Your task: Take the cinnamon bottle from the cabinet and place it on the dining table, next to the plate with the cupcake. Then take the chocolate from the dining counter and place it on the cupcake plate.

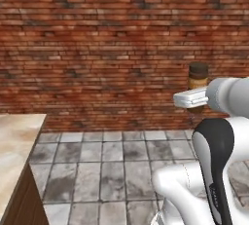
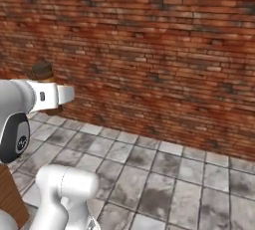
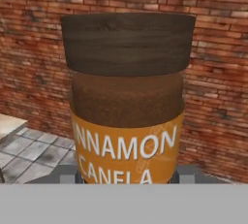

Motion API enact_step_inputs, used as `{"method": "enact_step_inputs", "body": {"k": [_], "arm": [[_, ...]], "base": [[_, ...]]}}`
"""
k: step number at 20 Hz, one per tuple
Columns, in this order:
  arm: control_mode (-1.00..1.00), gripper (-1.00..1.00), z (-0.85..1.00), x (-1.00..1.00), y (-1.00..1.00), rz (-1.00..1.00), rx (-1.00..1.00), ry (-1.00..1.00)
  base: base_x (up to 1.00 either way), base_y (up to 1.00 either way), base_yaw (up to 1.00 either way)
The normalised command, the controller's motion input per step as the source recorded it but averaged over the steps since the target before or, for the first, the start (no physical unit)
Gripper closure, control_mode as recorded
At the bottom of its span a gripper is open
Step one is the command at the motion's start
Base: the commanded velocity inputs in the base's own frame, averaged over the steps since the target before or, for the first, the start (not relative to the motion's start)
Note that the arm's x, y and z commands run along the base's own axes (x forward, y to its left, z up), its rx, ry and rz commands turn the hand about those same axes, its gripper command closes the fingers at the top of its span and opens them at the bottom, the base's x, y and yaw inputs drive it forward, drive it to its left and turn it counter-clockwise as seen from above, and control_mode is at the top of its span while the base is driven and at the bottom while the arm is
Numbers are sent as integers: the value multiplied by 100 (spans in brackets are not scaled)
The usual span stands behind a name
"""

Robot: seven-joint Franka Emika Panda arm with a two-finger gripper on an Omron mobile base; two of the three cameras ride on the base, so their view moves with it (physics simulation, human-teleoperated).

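Up against the brick wall (image 1: 97, 48) backdrop, your cinnamon bottle (image 3: 127, 102) sits upright in the gripper (image 3: 127, 178), dark cap on top, long axis vertical. Its base is cut off at the bottom of the hand view, but you can see the jaws low on both sides, and the bottle looks pinched between them. Tiled floor (image 2: 164, 174) spreads wide before the wall; a counter edge (image 1: 19, 141) pokes in nearby.

Grey tiled floor (image 1: 112, 165) w/ marble-top counter (image 1: 14, 146) standing on it, at left.
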Motion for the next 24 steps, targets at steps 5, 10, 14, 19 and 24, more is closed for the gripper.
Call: {"method": "enact_step_inputs", "body": {"k": [5,10,14,19,24], "arm": [[100,100,0,0,0,0,0,0],[100,100,0,0,0,0,0,0],[100,100,0,0,0,0,0,0],[100,100,0,0,0,0,0,0],[100,100,0,0,0,0,0,0]], "base": [[100,-15,0],[100,-15,5],[100,-18,24],[100,-17,52],[90,-3,73]]}}
